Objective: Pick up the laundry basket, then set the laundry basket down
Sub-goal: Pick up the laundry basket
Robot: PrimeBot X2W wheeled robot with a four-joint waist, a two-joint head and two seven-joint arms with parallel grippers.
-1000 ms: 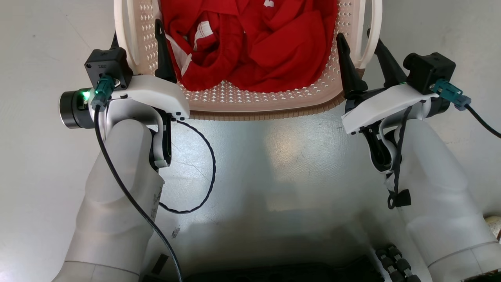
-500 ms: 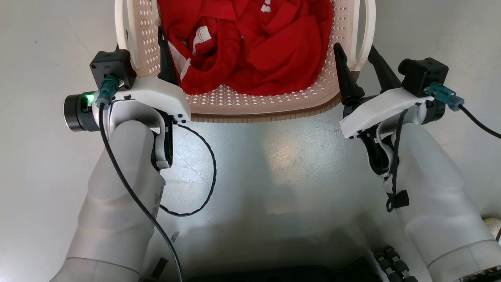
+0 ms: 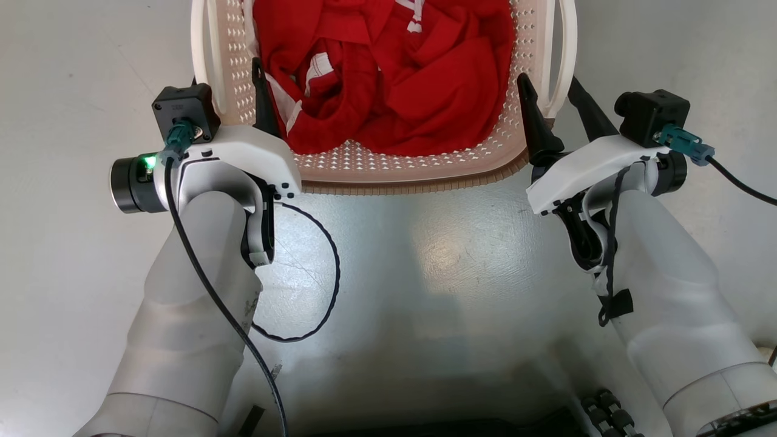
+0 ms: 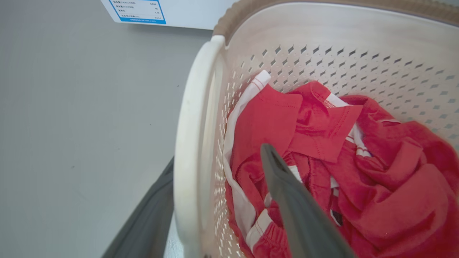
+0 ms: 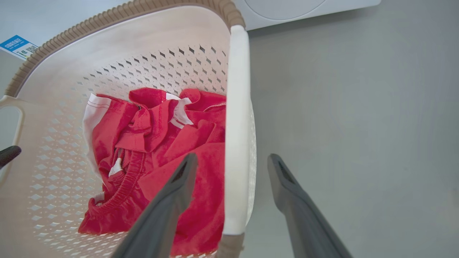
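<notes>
The basket (image 3: 413,176), filled with red clothes (image 3: 388,73), is placed on the floor (image 3: 455,255) between both arms; its left handle (image 4: 190,143) is straddled by the left gripper (image 3: 226,76), jaws held apart; its right handle (image 5: 236,125) is straddled by the right gripper (image 3: 546,82), likewise spread, nothing being clamped.

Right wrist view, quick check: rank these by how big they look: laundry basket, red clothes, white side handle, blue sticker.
1. laundry basket
2. red clothes
3. white side handle, close to the camera, so it looks large
4. blue sticker, far off at the edge, so its true size is unsure
</notes>
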